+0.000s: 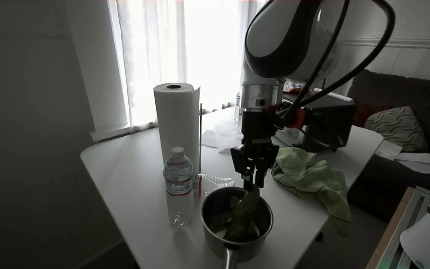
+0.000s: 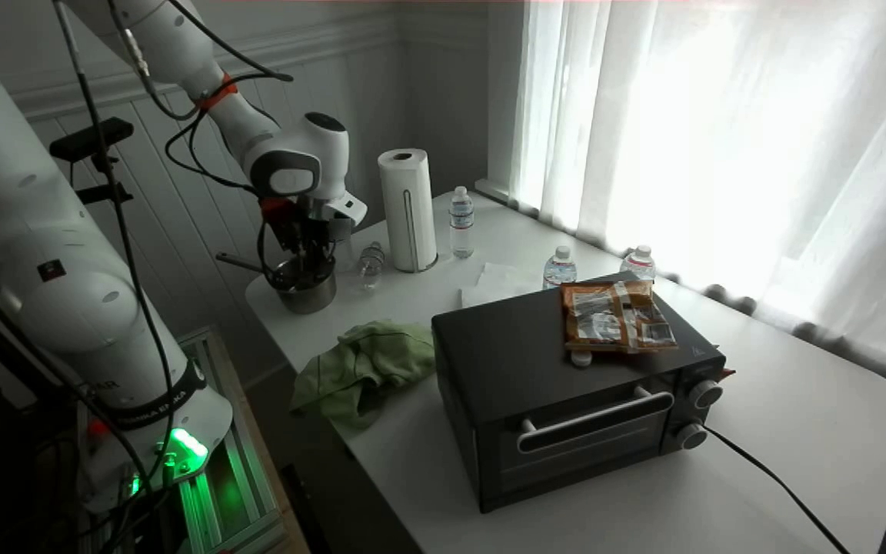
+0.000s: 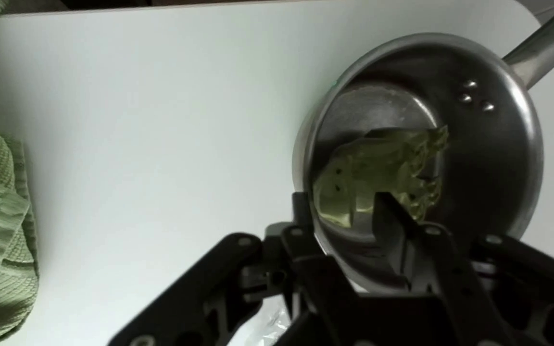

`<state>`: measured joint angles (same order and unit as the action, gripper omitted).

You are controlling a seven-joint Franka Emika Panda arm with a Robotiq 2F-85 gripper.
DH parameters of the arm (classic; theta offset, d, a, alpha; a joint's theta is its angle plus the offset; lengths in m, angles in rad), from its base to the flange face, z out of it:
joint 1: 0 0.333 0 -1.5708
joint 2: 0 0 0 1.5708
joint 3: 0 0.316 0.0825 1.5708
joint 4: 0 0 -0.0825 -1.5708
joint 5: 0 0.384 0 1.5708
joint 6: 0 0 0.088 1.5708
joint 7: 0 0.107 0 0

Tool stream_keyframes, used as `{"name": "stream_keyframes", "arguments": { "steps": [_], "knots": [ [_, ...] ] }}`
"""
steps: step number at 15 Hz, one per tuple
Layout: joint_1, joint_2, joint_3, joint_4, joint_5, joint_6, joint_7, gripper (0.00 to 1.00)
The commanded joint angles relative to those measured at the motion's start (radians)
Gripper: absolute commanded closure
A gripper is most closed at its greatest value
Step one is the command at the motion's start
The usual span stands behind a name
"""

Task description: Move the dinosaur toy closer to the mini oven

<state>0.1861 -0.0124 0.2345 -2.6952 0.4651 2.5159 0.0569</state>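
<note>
Altogether, in an exterior view there is one paper towel roll point(image 1: 175, 127), one saucepan point(image 1: 251, 250) at the near end of the white table point(image 1: 125, 175), one green cloth point(image 1: 304, 173) to the right, and one mini oven point(image 1: 343, 121) farther off, partly covered by the arm point(image 1: 271, 48). One upright bottle point(image 1: 178, 186) stands left of the saucepan; one lying bottle point(image 1: 218, 182) is between the saucepan and the paper towel roll; bottle plastic point(image 1: 237, 106) beside the arm is too hidden to count. The single dinosaur toy point(image 1: 243, 216), green, slants inside the saucepan, its upper end on the far side, right at the gripper point(image 1: 254, 183). One patterned cushion point(image 1: 398, 125) on the far sofa point(image 1: 371, 89) shows in this view alone.

In an exterior view the mini oven's front appears, with two round knobs point(image 2: 705, 394) and one door handle point(image 2: 597, 423) shown nowhere else. One orange packet point(image 2: 612, 319) lies on top; two rear bottles point(image 2: 560, 268) stand behind, and one further bottle point(image 2: 461, 223) stands right of the paper towel roll. The dinosaur toy is hidden from this side.

Looking down, the wrist view adds three rivets point(image 3: 465, 98) inside the saucepan and two dark spots point(image 3: 338, 187) on the dinosaur toy. The fingers point(image 3: 302, 209) stand partway apart, some of the dinosaur toy visible between their tips; whether they grip it, I cannot tell.
</note>
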Motion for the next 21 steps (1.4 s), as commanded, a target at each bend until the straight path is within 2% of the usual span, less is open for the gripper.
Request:
{"name": "stream_keyframes", "arguments": {
  "steps": [1, 9, 19, 20, 21],
  "knots": [
    [0.017, 0.007, -0.005, -0.008, 0.061, 0.026, -0.056, 0.64],
    [0.011, 0.004, -0.015, -0.017, 0.129, 0.018, -0.124, 0.67],
    [0.009, 0.001, -0.024, -0.032, 0.185, 0.012, -0.186, 0.82],
    [0.01, 0.001, -0.023, -0.032, 0.187, 0.012, -0.188, 0.8],
    [0.01, -0.001, -0.023, -0.031, 0.185, 0.011, -0.187, 0.85]
  ]
}}
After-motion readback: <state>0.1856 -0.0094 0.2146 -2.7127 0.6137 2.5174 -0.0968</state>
